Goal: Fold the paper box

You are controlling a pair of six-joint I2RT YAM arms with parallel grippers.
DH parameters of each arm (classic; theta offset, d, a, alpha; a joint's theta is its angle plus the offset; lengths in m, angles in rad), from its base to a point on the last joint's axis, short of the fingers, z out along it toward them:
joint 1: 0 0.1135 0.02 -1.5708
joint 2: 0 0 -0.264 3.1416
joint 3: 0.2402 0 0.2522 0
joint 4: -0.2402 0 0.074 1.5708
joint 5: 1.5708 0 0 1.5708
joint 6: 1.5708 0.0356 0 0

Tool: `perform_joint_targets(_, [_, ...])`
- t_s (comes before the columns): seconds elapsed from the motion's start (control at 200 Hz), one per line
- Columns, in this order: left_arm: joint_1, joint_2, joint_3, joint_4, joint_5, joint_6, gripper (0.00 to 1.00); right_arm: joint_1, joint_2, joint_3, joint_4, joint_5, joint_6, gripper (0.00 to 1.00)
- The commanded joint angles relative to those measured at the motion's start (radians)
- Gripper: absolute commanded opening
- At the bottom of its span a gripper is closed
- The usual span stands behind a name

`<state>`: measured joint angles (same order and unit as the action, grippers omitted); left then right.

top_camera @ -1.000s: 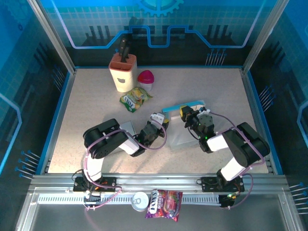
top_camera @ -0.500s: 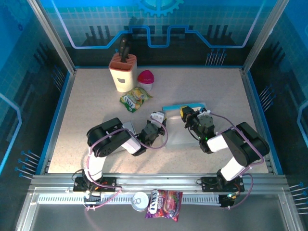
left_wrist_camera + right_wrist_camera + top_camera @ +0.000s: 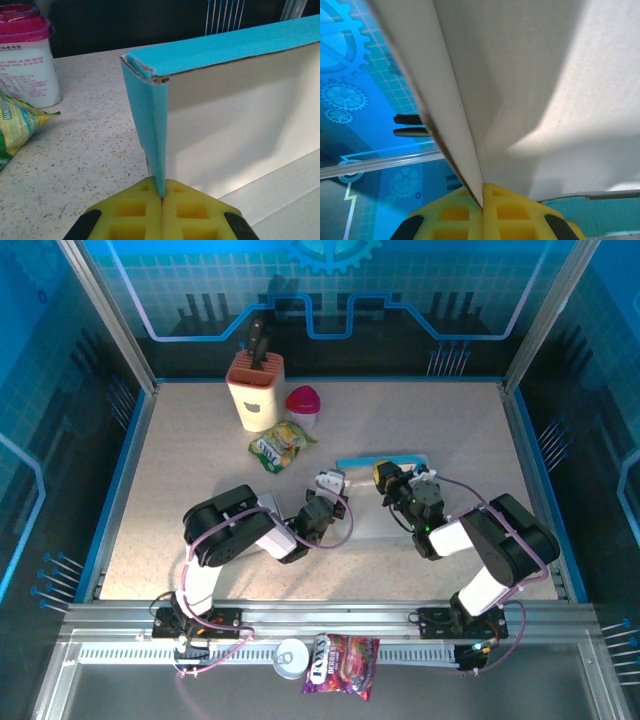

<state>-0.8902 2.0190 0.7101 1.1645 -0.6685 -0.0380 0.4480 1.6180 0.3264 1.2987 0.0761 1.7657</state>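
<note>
Left wrist: blue flap (image 3: 150,125) of paper box (image 3: 240,115) between closed jaws

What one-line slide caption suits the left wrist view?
Left gripper shut on a blue corner of the paper box, pink-lidded cup beyond.

Far side of the table (image 3: 200,470): knife block (image 3: 256,390), pink-lidded tub (image 3: 303,405) just beside it — yellow-green snack bag (image 3: 281,445) in front. On the near rail, tin (image 3: 291,657) beside purple sweet packet (image 3: 342,664).
</note>
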Motion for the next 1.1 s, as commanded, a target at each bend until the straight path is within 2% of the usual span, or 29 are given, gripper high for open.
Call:
perform_joint_targets(0.0, [-0.041, -0.030, 0.049, 0.031, -0.026, 0.037, 0.00, 0.047, 0.002, -0.016, -0.055, -0.079, -0.019, 0.00])
perform_joint_targets(0.03, [-0.045, -0.036, 0.047, 0.021, -0.042, 0.040, 0.00, 0.047, -0.011, -0.016, -0.061, -0.076, -0.032, 0.01])
perform_joint_targets(0.15, [-0.045, -0.083, 0.016, -0.017, -0.072, 0.036, 0.00, 0.044, -0.138, -0.009, -0.205, -0.068, -0.103, 0.22])
perform_joint_targets(0.31, [-0.030, -0.188, 0.005, -0.191, -0.063, 0.005, 0.00, 0.029, -0.441, 0.054, -0.652, -0.037, -0.246, 0.50])
perform_joint_targets(0.445, [-0.024, -0.253, 0.018, -0.322, -0.072, -0.012, 0.00, -0.023, -0.637, 0.131, -0.957, -0.056, -0.336, 0.60])
perform_joint_targets(0.585, [-0.001, -0.337, 0.041, -0.542, -0.090, -0.118, 0.00, -0.158, -0.757, 0.222, -1.210, -0.154, -0.459, 0.59])
perform_joint_targets(0.655, [0.021, -0.384, 0.063, -0.696, -0.072, -0.177, 0.00, -0.248, -0.793, 0.233, -1.260, -0.215, -0.528, 0.58])
perform_joint_targets(0.715, [0.042, -0.415, 0.054, -0.748, -0.034, -0.206, 0.00, -0.327, -0.809, 0.232, -1.274, -0.279, -0.599, 0.56])
perform_joint_targets(0.81, [0.112, -0.468, 0.015, -0.782, 0.107, -0.266, 0.00, -0.439, -0.798, 0.203, -1.188, -0.412, -0.712, 0.43])
perform_joint_targets(0.965, [0.218, -0.519, -0.044, -0.732, 0.371, -0.243, 0.00, -0.541, -0.688, 0.190, -1.058, -0.616, -0.848, 0.36])
perform_joint_targets(1.035, [0.235, -0.525, -0.049, -0.732, 0.407, -0.214, 0.00, -0.540, -0.639, 0.215, -1.075, -0.643, -0.909, 0.33])
perform_joint_targets(1.096, [0.246, -0.526, -0.053, -0.735, 0.416, -0.204, 0.00, -0.521, -0.610, 0.263, -1.173, -0.606, -0.946, 0.22])
